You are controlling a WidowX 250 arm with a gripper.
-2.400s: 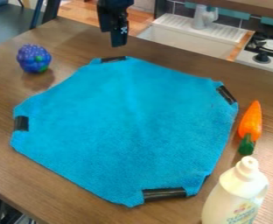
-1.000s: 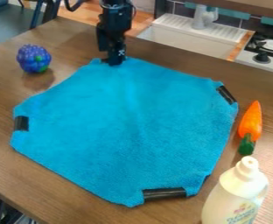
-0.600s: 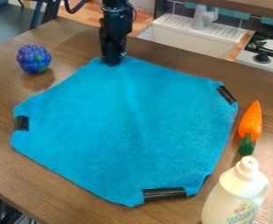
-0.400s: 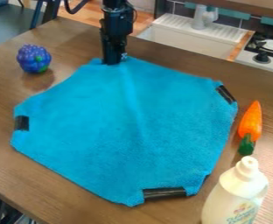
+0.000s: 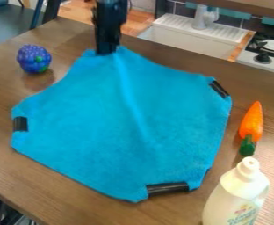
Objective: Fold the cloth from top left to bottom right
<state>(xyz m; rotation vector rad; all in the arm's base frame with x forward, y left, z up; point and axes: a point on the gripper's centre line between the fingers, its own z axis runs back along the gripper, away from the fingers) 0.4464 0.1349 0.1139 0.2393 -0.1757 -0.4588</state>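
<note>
"What is masked at the top of the bright blue, soft fabric cloth [image 5: 121,123]?"

"The stretch gripped between my black fingers [image 5: 106,44], which hide it from view. My black arm [image 5: 111,11] is cropped by the top edge, as is the foot of a pale plastic bottle [image 5: 234,191] at lower right, by the bottom edge."

"And the cloth, seen from where you hold it?"

"Closed on its upper end, I have it drawn into a peak. The rest spreads below my fingertips and to both sides, across the brown wooden desk [image 5: 7,176], a ridge running down its middle. An orange carrot with a green end [image 5: 252,125] lies near its right side; a bumpy, purple-blue, rounded toy [image 5: 32,58] sits to its upper left."
</note>
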